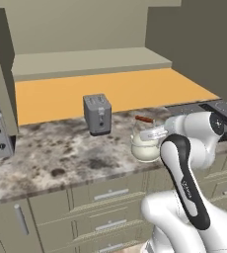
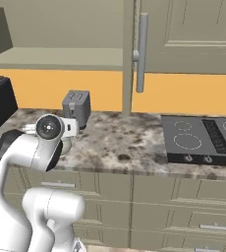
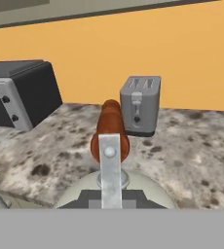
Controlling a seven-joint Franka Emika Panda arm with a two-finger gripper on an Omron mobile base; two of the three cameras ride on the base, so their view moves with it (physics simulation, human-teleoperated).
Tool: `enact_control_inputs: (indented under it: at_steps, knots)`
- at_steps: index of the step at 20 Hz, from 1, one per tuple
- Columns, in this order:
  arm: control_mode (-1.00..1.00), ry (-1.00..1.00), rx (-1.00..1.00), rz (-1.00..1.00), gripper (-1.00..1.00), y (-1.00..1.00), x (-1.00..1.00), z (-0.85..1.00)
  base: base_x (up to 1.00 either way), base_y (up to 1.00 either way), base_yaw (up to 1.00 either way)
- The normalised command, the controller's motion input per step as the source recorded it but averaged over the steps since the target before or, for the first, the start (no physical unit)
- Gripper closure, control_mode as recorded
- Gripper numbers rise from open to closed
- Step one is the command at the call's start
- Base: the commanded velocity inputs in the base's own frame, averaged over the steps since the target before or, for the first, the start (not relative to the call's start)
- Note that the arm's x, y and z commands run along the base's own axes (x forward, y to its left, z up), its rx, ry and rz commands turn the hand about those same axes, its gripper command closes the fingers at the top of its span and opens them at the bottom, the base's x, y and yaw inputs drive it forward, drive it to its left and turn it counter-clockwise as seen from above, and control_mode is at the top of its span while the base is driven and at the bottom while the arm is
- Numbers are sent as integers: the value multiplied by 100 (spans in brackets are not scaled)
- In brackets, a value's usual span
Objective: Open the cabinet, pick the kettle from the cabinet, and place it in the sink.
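Note:
The cream-white kettle (image 1: 144, 148) is low over the marbled counter near its front edge, right of the toaster. My gripper (image 1: 153, 133) comes in from the right and is shut on the kettle's wire handle, just below its reddish-brown wooden piece (image 3: 110, 127). In the hand view the kettle's rounded top (image 3: 148, 189) lies right under my gripper (image 3: 111, 197). The cabinet (image 1: 86, 62) stands open above the counter with a bare shelf; its door (image 2: 183, 34) with a long grey bar handle (image 2: 142, 51) hangs at the right. The sink is out of view.
A grey toaster (image 1: 97, 113) stands on the counter behind the kettle. A black box appliance (image 3: 16, 95) sits at the left end. A dark cooktop (image 2: 203, 138) lies to the right. Drawer fronts (image 1: 110, 195) run below the counter edge.

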Motion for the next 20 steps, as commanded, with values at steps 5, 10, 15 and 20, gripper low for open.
enact_control_inputs:
  at_steps: [5, 10, 15, 20]
  knots:
    - [100, 0, 0, 0, 100, 0, 0, 0, -42, 0, -9]
    - [100, 0, 0, 0, 100, 0, 0, 0, -39, 0, -5]
    - [100, 0, 0, 0, 100, 0, 0, 0, -41, 2, -2]
    - [100, 0, 0, 0, 100, 0, 0, 0, -35, 4, 2]
